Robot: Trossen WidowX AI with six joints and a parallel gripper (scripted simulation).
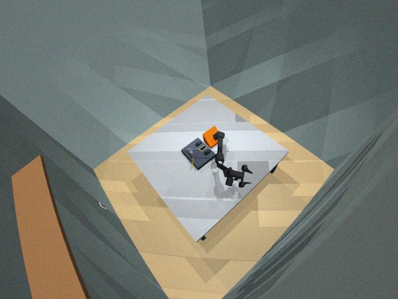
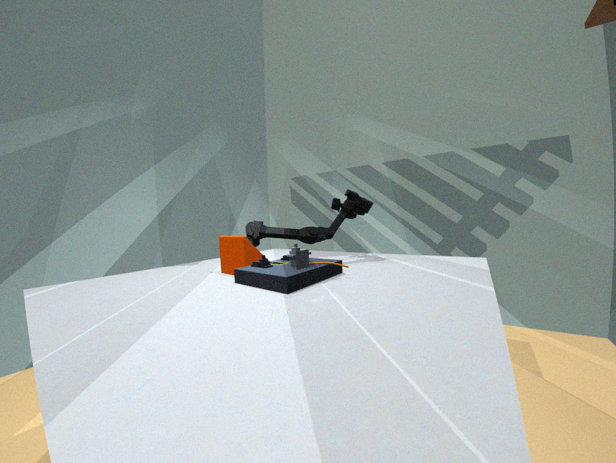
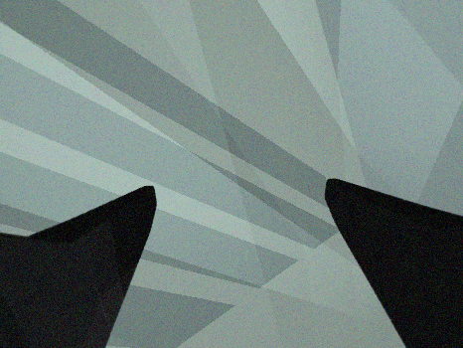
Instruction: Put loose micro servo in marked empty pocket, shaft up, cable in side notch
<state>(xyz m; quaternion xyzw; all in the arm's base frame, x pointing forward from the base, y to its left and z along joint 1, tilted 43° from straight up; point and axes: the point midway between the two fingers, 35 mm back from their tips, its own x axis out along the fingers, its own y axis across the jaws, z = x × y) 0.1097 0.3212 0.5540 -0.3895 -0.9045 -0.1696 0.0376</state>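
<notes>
The loose micro servo [image 1: 190, 150] [image 2: 300, 258] stands upright on the dark deck [image 1: 202, 163] [image 2: 268, 284], near one corner. Its orange cable [image 1: 191, 163] [image 2: 332, 264] trails off over the deck's edge. The yellow-marked empty pocket [image 1: 202, 148] [image 2: 275, 261] is in the middle of the deck, beside the servo. My gripper [image 1: 249, 177] [image 2: 367, 205] [image 3: 240, 191] is open and empty. It is raised high and well away from the deck, and points off towards the walls. The wrist view shows only my two dark fingers and the wall.
Two mounted servos [image 1: 198, 142] [image 1: 207, 151] sit on the deck beside the pocket; one also shows in the exterior view [image 2: 261, 262]. An orange block [image 1: 210, 135] [image 2: 234, 254] stands behind the deck by the arm's base. All rest on a grey table [image 1: 179, 199] [image 2: 248, 374].
</notes>
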